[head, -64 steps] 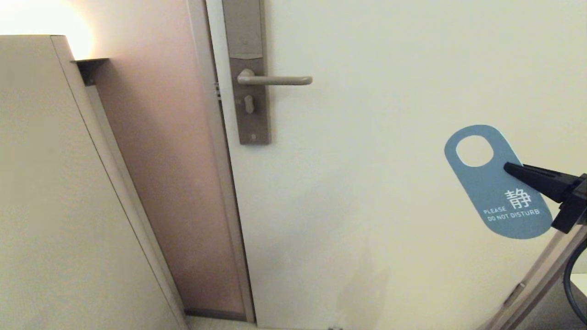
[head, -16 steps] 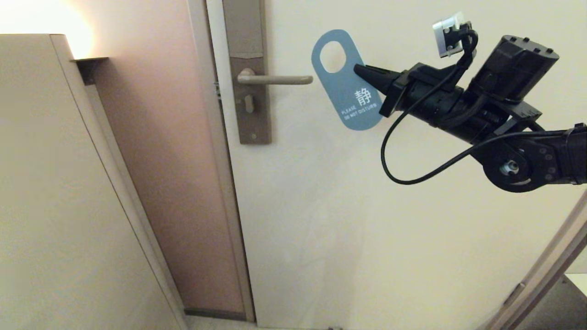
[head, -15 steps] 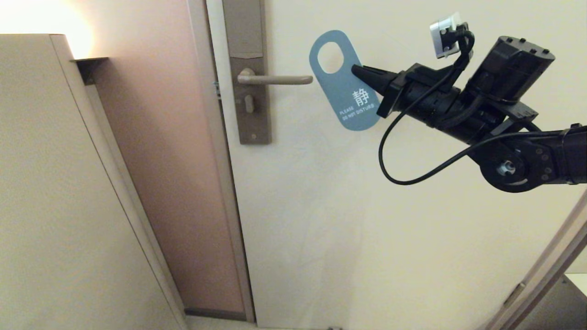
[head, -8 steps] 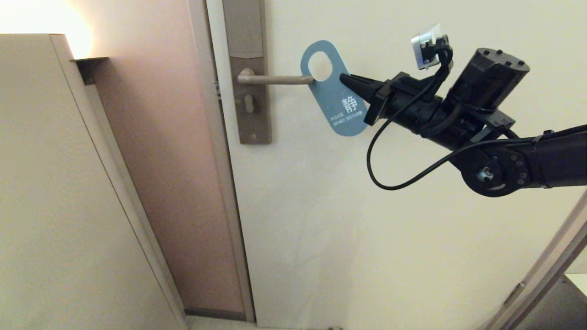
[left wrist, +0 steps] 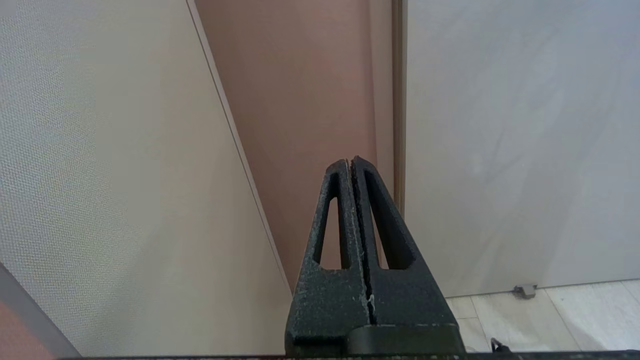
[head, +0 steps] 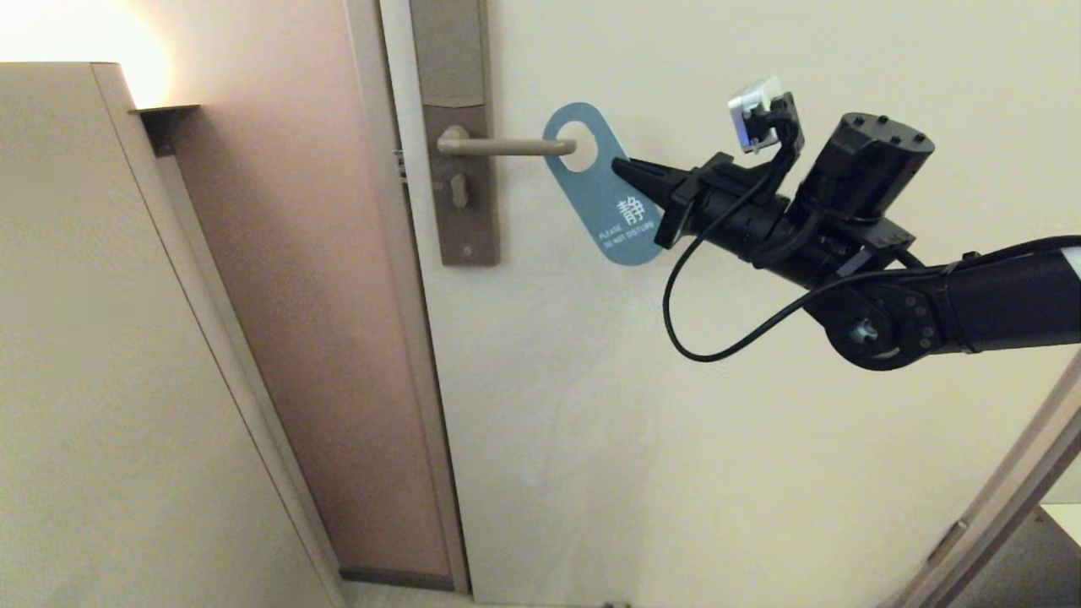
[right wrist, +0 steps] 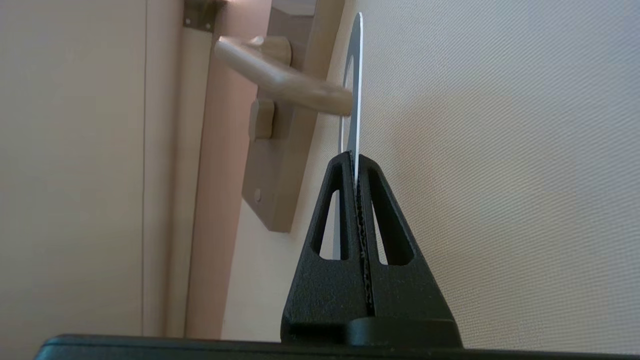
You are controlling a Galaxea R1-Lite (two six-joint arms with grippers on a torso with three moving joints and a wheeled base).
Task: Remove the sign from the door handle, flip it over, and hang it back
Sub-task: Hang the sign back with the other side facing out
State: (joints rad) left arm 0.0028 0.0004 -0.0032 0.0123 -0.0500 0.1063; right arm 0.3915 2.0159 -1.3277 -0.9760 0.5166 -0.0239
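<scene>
Since half a second ago the right gripper (head: 618,165) has carried the sign (head: 601,196) leftward and a little lower; the tip of the door handle (head: 505,147) now sits inside the sign's round hole, where before it only met the hole's edge.

Right gripper: fingers pinched together on the sign's edge, just below the hole, on the side away from the handle. Wrist view shows the sign (right wrist: 355,90) edge-on between the two black fingers (right wrist: 345,210), thin and straight.

Sign: blue face with white text turned into the room, tilted, hole end uppermost and toward the lever, rounded text end slanting down toward the arm. Held just off the door (head: 760,422), close to its surface.

Door handle: horizontal, only its rounded tip through the hole; most of the lever bare back to the tall lock plate (head: 456,169).

Right arm reaches in from the right side, black cable looping beneath it.

Left gripper (left wrist: 350,162): fingers pressed together, nothing between them, low, pointed at the door's edge and frame.
</scene>
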